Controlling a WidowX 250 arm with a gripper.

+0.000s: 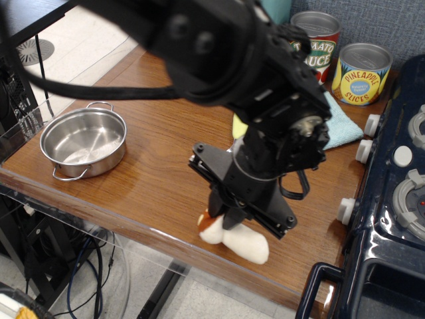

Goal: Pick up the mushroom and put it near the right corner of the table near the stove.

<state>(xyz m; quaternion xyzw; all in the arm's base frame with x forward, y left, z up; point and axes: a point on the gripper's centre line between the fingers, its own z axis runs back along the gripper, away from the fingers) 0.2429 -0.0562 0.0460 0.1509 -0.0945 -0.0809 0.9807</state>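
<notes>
My gripper is shut on the mushroom and holds it low over the front of the brown table, near its rounded front edge. The cream stem sticks out below the fingers, and a bit of the reddish-brown cap shows at the left. I cannot tell whether the mushroom touches the tabletop. The dark navy stove with white knobs stands at the right, a short way right of the gripper. My black arm hides much of the table's middle.
A steel pot sits at the left. A tomato sauce can and a pineapple can stand at the back right. A light blue cloth and a yellow spoon handle are partly hidden by my arm.
</notes>
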